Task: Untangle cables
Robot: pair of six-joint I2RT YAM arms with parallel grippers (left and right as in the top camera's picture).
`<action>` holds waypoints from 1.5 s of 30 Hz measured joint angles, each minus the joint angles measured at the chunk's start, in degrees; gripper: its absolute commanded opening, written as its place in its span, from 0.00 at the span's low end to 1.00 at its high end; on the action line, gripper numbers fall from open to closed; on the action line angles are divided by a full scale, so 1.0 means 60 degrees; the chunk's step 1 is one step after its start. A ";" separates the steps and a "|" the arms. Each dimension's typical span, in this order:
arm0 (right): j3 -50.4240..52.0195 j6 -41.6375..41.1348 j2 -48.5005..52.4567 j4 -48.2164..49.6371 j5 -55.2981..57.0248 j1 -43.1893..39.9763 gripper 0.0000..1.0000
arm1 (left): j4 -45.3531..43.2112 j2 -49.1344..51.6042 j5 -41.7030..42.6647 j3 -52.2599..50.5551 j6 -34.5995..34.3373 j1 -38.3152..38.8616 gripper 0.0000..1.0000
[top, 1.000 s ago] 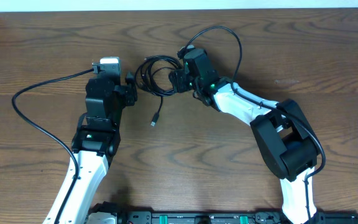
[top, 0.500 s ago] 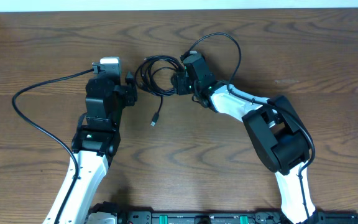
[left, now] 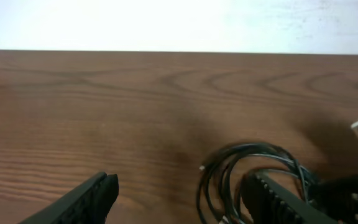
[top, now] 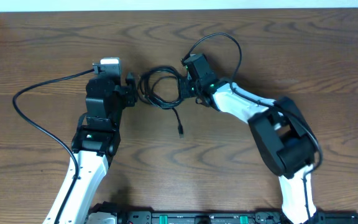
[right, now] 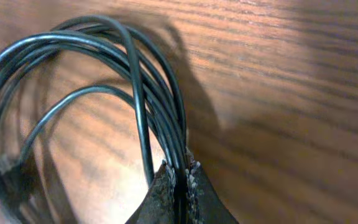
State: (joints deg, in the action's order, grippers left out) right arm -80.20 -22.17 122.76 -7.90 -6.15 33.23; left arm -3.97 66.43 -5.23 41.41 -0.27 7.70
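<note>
Cables [right: 171,124], plug tail toward robot

Both my arms are the same build: glossy white shells on the long links, chunky black housings at the joints. The left arm [top: 98,102] has a pale grey block [top: 107,63] on its wrist. The right arm [top: 247,104] glows green near its wrist. Each has a thick black wire fixed to it: the left wire [top: 14,102] makes a big loop, the right wire [top: 239,56] a smaller arch. My left hand [left: 179,183] has dark fingers [left: 82,200], one ribbed on the inner face. My right hand [right: 179,171] has blackish tips with gritty, speckled pads [right: 193,183].
</note>
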 measured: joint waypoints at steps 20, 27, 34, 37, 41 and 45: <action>0.0029 0.2058 -0.4896 -0.2357 0.0849 0.0098 0.01 | 0.0426 0.0798 0.5978 0.0000 0.0372 0.0000 0.69; 0.0029 0.2175 -0.4896 -0.2514 0.0798 0.0197 0.01 | -0.0597 0.1035 0.7486 0.0000 0.0783 0.0000 0.69; 0.0029 0.2448 -0.5045 -0.2623 0.0568 0.0477 0.01 | -0.1096 0.1038 0.7530 0.0000 0.1253 0.0004 0.69; 0.0018 0.2594 -0.5595 -0.2728 0.0579 0.0867 0.01 | -0.1093 0.1038 0.7519 0.0000 0.1377 0.0004 0.69; -0.0200 0.2809 -0.6652 -0.2736 0.0594 0.1297 0.01 | -0.1096 0.1129 0.7490 0.0000 0.1519 0.0004 0.69; -0.0426 0.2878 -0.7264 -0.2809 0.0616 0.1348 0.01 | -0.1093 0.1377 0.7486 0.0000 0.1555 0.0004 0.69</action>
State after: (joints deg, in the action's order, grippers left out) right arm -82.76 -4.91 79.18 -24.75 -2.46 41.32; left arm -10.52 74.70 39.68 41.41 9.06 7.73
